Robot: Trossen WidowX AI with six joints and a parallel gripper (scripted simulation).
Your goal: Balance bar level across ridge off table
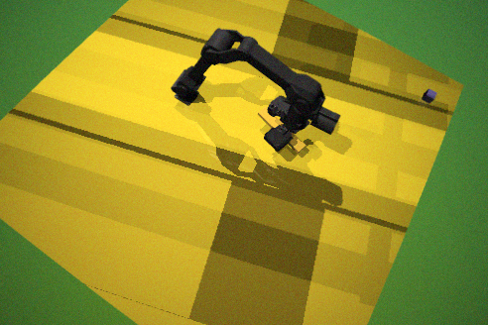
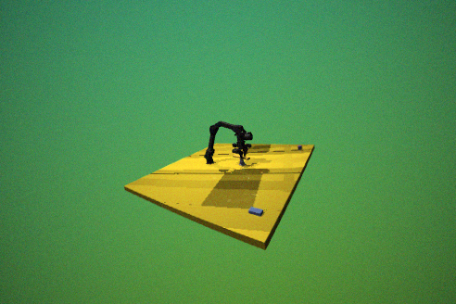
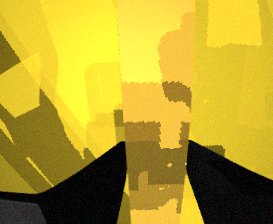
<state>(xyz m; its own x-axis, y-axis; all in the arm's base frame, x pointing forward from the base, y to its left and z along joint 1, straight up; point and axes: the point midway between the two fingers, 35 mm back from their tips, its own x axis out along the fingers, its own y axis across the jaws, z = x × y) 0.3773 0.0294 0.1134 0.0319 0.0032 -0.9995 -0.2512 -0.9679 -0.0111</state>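
A long flat orange-tan bar [image 1: 268, 118] [image 3: 156, 100] runs between the fingers of my gripper [image 1: 284, 129] [image 2: 241, 158] [image 3: 155, 147]. In the wrist view both fingertips meet the bar's long edges, so the gripper is shut on it. The bar's two ends stick out on either side of the gripper in the top view. A small bluish shape, which looks like the ridge [image 2: 242, 162], shows low under the gripper in the exterior view. The ridge is hidden in the top view and the wrist view. Whether the bar touches the ridge or is quite level, I cannot tell.
A blue block [image 2: 256, 211] lies near the front corner of the yellow table [image 1: 124, 236] [image 2: 176, 193]. A small purple block [image 1: 429, 95] [image 2: 299, 147] stands near the far right corner. Dark stripes and shadows cross the table top.
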